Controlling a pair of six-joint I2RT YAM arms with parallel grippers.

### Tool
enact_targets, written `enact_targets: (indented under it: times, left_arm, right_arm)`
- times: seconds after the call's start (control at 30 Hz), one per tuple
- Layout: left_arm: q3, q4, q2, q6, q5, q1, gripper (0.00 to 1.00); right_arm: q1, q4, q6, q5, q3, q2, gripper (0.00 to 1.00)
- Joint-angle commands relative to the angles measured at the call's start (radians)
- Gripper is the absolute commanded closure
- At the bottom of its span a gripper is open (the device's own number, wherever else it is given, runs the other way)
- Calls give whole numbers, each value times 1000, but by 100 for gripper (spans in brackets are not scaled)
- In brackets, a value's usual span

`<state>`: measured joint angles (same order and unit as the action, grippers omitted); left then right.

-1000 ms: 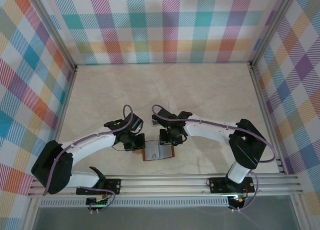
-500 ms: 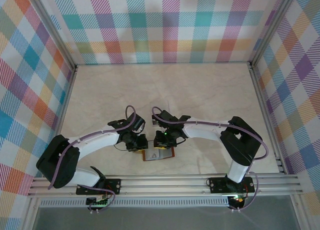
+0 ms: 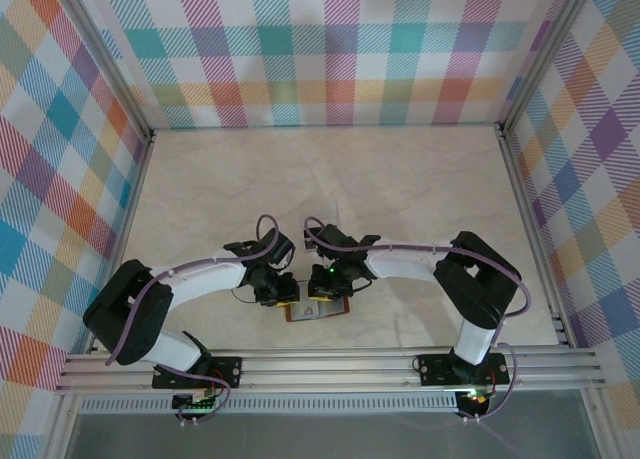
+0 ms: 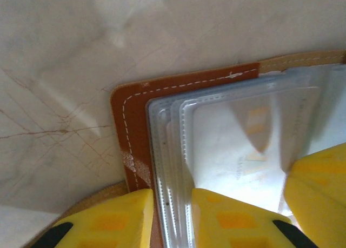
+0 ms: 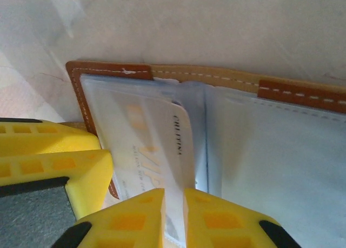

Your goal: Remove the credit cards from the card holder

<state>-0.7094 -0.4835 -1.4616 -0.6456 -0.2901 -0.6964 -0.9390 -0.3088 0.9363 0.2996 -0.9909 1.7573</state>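
Here, the card holder (image 3: 318,307) lies open on the bench (image 3: 330,179) near its front edge. My right gripper (image 5: 174,205), nearly closed, is over the pale card (image 5: 157,145). My left gripper (image 4: 173,205), narrowly parted, straddles the holder's left edge, grip uncertain. Step: card extraction. Next, I open my right gripper.

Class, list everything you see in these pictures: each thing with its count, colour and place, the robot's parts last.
card holder: 1, reddish-brown, open on the table between the grippers
clear pockets: several, greyish, inside the card holder
credit card: 1 seen, pale with orange print, in a pocket
table: 1, beige marbled
walls: 3, pastel plaid, around the table
left gripper: 1, yellow fingers, astride the card holder's edge
right gripper: 1, yellow fingers, over the credit card
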Motion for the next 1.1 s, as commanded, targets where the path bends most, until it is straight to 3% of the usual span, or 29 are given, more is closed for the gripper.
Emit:
enact_targets:
  times: [0.0,0.53,0.93,1.07]
  left_arm:
    - [5,-38,-26,36,41,-15,76]
    - [10,-74,-6,38,70,-18,79]
    - [-42,-131,82,28,83,-20,79]
    - [-77,-134,83,33,39,-21,80]
  right_arm:
    - [8,35,17,24,14,20,81]
    - [8,-38,11,-76,34,-37,74]
    - [15,-14,0,-41,38,-108,74]
    - [33,-7,-25,-2,37,-86,74]
